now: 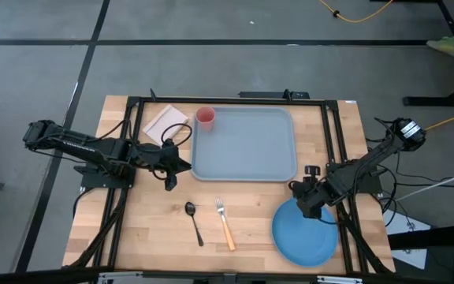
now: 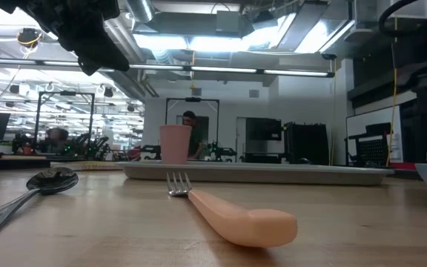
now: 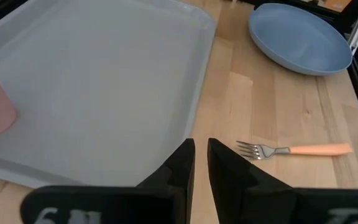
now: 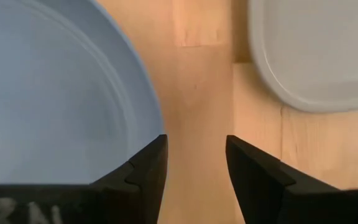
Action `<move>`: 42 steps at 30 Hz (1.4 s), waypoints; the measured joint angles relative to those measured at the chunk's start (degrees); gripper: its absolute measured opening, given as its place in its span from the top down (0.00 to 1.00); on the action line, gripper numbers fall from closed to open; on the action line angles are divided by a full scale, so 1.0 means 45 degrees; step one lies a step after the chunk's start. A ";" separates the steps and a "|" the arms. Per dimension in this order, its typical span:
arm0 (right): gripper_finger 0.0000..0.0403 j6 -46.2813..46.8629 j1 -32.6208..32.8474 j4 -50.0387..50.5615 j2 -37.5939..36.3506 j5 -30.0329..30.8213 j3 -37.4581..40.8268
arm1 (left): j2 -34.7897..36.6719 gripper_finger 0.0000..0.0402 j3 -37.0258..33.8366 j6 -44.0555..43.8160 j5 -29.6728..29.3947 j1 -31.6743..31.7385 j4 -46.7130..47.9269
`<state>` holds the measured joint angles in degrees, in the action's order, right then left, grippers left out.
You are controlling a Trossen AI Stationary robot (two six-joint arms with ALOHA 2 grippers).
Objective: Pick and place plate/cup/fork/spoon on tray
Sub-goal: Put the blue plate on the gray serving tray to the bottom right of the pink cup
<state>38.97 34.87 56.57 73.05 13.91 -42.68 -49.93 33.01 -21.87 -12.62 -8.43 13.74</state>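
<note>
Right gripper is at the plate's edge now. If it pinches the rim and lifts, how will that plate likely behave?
The plate is wide, shallow and looks rigid, so it should probably keep its shape. Held by one rim only, it will likely sag or swing down from the right gripper. Its smooth surface may slip between the open fingers, and on the bare table it may slide when nudged.
</note>
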 joint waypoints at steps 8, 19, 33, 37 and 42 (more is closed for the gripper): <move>0.59 0.1033 0.0000 -0.0033 -0.0017 -0.0028 0.0374 | 0.0000 0.91 0.0000 0.0000 0.0000 0.0000 0.0000; 0.59 0.2301 0.0007 -0.1547 -0.0002 -0.1392 0.2354 | 0.0000 0.91 0.0000 0.0005 0.0000 -0.0005 0.0083; 0.59 0.2562 0.0010 -0.1271 -0.0007 -0.0732 0.1309 | 0.0000 0.91 0.0000 0.0015 -0.0107 -0.0005 0.0083; 0.59 0.2567 0.0010 -0.1033 -0.0012 -0.0673 0.0770 | 0.0000 0.91 0.0000 0.0015 -0.0104 -0.0003 0.0078; 0.59 0.2592 0.0010 -0.0994 -0.0012 -0.1302 0.0865 | 0.0000 0.91 0.0000 0.0015 -0.0102 0.0000 0.0083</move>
<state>50.63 34.92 52.10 72.99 8.05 -38.78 -49.93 33.01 -21.80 -13.08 -8.43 14.11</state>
